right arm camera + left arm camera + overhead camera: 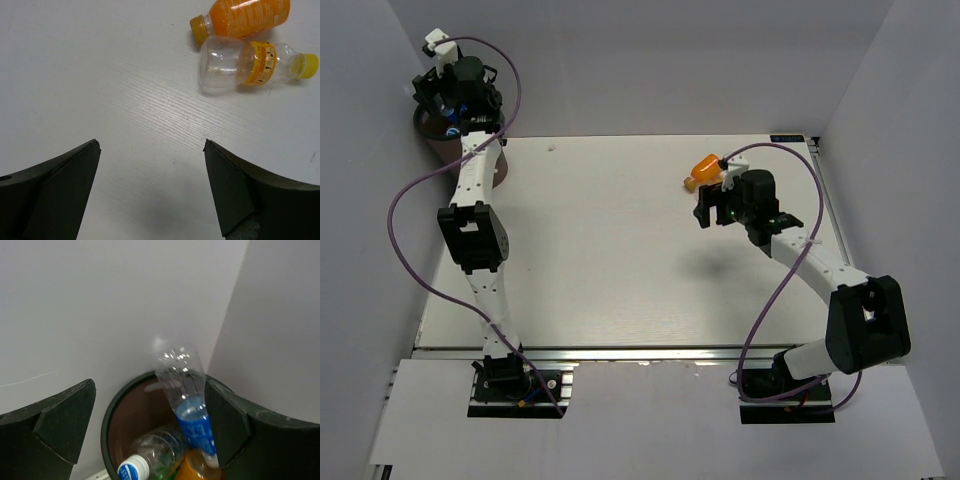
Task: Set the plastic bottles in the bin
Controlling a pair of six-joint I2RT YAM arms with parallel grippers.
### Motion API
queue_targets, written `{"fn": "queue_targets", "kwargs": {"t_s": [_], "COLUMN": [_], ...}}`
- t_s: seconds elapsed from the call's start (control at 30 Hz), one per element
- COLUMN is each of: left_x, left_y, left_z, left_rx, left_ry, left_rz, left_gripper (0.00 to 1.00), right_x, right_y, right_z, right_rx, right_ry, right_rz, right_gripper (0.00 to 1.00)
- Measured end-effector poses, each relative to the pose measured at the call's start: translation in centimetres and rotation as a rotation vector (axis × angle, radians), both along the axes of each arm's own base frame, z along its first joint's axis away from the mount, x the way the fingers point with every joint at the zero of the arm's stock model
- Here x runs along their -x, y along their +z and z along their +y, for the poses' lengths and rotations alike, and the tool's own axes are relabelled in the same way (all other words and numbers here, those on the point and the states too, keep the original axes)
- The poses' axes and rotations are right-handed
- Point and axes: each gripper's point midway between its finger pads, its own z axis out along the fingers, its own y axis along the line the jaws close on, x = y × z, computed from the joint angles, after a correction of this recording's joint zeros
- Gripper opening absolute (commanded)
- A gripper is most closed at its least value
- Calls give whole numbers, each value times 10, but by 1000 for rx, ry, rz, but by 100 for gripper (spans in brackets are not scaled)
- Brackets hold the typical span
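Left gripper point(150, 407) is hovering above bin point(106, 422), jaws apart; blue-labelled bottle point(186, 395) is leaning inside at 1 o'clock. Right gripper point(150, 150) is gaping too; orange bottle point(245, 15), yellow-capped bottle point(250, 62) are lying at its 1 o'clock.

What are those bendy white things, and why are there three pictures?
They are two robot arms, left and right, bolted to a white table. One picture looks down from above. The other two come from cameras on the wrists; the dark shapes are each tool's fingers. The left tool is open over a brown bin with bottles inside; a blue-labelled bottle sticks out of it. The right tool is open above an orange bottle and a yellow-capped bottle lying on the table. Nothing is held.
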Motion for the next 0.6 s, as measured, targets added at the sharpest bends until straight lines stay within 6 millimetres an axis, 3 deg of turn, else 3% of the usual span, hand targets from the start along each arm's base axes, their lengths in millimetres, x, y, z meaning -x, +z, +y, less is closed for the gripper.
{"fn": "queue_targets", "kwargs": {"t_s": [0.13,0.23,0.3,0.43,0.53,0.6], "left_x": [-2,9,22,51,72,83], "left_y": [9,24,41,72,57,22], "left_z": [-15,-45,-79,-177,-251,-273], "left_rx": [46,94,120,163,238,308], "left_ry": [-122,-264,-376,-624,-849,-950], "left_rz": [-1,-14,-38,-108,-112,-92], "left_gripper": [98,98,98,98,98,98], "right_x": [-15,-39,-55,-79,-94,-103], "right_y": [-5,-9,-10,-21,-35,-45], "right_z": [-16,-40,-55,-74,-72,-69], "right_rx": [-6,-28,-58,-122,-158,-180], "right_ry": [-145,-321,-430,-594,-659,-695], "right_rz": [49,111,143,199,247,270], "right_gripper": [89,89,89,89,89,89]}}
